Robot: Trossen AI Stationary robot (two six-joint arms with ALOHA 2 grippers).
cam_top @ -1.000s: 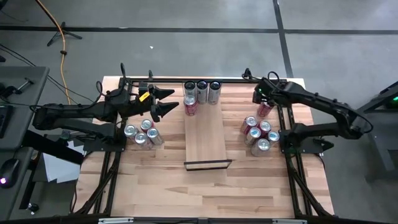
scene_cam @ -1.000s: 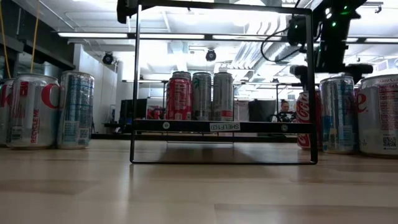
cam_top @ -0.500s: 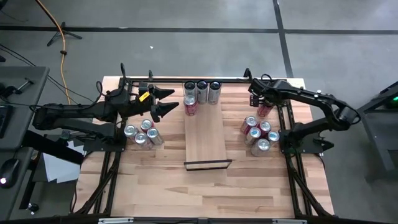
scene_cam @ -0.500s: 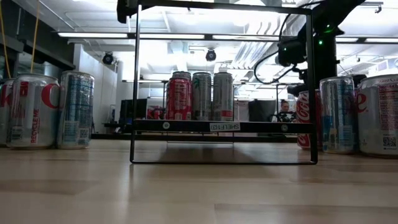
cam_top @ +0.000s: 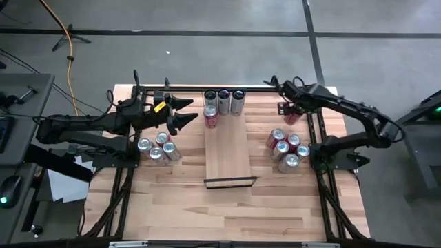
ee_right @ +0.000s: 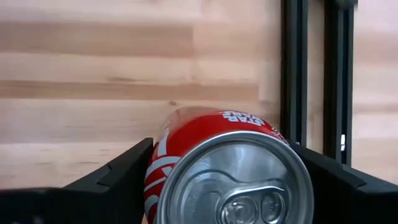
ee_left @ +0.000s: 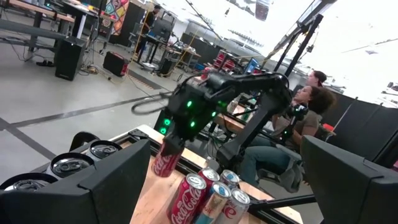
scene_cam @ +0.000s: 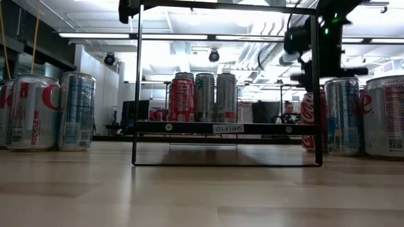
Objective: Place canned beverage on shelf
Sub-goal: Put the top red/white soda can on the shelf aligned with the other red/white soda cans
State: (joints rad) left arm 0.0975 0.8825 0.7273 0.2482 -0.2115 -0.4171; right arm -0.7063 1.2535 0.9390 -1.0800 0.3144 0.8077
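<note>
From above, four cans [cam_top: 222,103] are counted at the far end of the shelf [cam_top: 228,156], four more [cam_top: 157,149] on the surface [cam_top: 227,210] at left, five [cam_top: 285,149] at right. The left tool [cam_top: 185,113] is held open.

In the right wrist view, a red can [ee_right: 217,162] is seen between the right tool's fingers [ee_right: 118,174], gripped; it sits near the surface's far right corner.
</note>
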